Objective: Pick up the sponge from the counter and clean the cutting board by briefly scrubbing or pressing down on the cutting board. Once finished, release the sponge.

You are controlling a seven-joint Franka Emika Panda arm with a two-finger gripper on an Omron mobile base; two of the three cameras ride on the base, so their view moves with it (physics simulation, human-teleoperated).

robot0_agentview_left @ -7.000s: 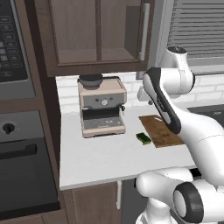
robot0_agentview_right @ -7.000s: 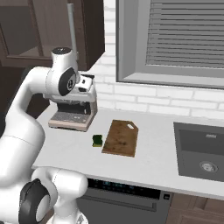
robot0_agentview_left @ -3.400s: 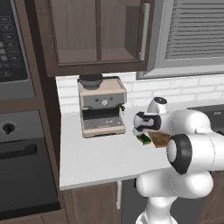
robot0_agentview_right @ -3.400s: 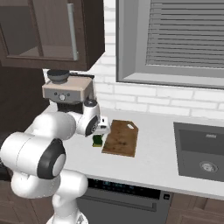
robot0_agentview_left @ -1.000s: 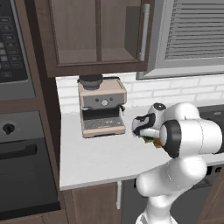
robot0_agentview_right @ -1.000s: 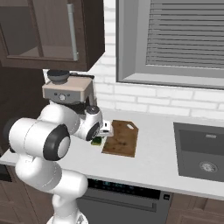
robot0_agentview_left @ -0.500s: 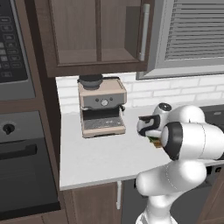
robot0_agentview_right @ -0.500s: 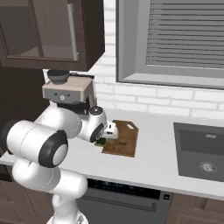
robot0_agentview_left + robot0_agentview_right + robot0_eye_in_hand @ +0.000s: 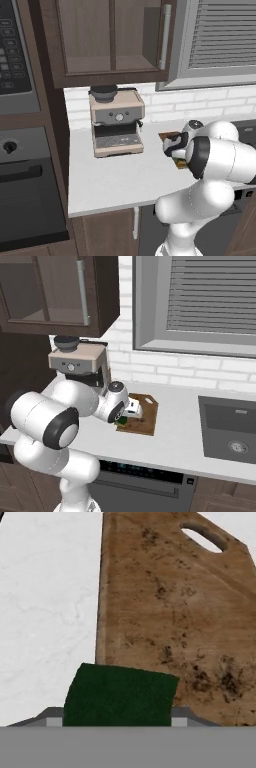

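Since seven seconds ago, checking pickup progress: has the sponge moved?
Yes. The sponge lay on the counter beside the cutting board; now it sits over the board's near corner, away from the sink.

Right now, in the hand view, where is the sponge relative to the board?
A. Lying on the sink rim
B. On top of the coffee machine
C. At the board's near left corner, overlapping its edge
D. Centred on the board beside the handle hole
C. The dark green sponge sits between the gripper fingers, straddling the left edge of the board above the counter.
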